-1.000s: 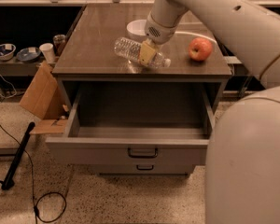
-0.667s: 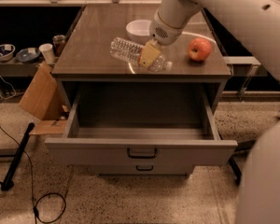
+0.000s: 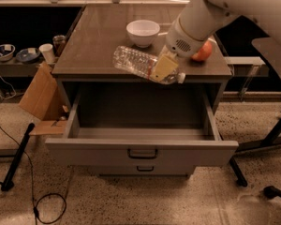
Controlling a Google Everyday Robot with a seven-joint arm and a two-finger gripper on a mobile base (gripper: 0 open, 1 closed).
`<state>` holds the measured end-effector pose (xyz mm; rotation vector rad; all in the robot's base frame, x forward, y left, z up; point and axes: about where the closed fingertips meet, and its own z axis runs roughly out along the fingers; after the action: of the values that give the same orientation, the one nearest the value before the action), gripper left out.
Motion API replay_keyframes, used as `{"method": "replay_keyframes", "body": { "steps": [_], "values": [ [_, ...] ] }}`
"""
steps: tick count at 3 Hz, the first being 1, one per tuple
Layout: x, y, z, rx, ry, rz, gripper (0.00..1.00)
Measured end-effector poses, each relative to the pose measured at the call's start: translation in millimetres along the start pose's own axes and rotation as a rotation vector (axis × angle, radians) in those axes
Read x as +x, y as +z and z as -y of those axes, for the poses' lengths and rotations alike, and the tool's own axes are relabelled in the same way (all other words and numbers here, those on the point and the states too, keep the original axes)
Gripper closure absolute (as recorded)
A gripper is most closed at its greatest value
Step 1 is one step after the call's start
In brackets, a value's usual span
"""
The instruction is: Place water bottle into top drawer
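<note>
The water bottle (image 3: 136, 62) is clear crinkled plastic, lying sideways with its white cap (image 3: 181, 78) to the right. My gripper (image 3: 162, 68) is shut on the bottle near its neck end, holding it over the front edge of the cabinet top, above the open top drawer. One yellowish finger (image 3: 163, 67) lies across the bottle's front. The top drawer (image 3: 140, 151) is pulled fully out below, grey and deep, with a dark bar handle (image 3: 142, 153) on its front panel.
A white bowl (image 3: 143, 32) stands on the brown cabinet top (image 3: 98, 36) behind the bottle. A red apple (image 3: 203, 51) sits at the right, partly behind my arm. A lower drawer front (image 3: 145, 168) is closed. Cardboard (image 3: 37, 93) leans at the left. A black stand (image 3: 16, 161) and cables lie on the floor.
The view has not shifted. My gripper has carried the bottle forward from the cabinet top to its front edge over the open drawer.
</note>
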<state>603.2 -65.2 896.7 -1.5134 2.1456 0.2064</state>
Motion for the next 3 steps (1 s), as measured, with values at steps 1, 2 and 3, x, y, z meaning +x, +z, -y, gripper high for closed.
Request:
{"method": "replay_keyframes", "body": {
  "steps": [1,2,3],
  "values": [
    [18,5,-21,-0.007,-0.092,-0.030,1.00],
    [35,28,-32,-0.039,-0.146,-0.089,1.00],
    [51,62,-40,-0.085,-0.167,-0.160,1.00]
  ]
}}
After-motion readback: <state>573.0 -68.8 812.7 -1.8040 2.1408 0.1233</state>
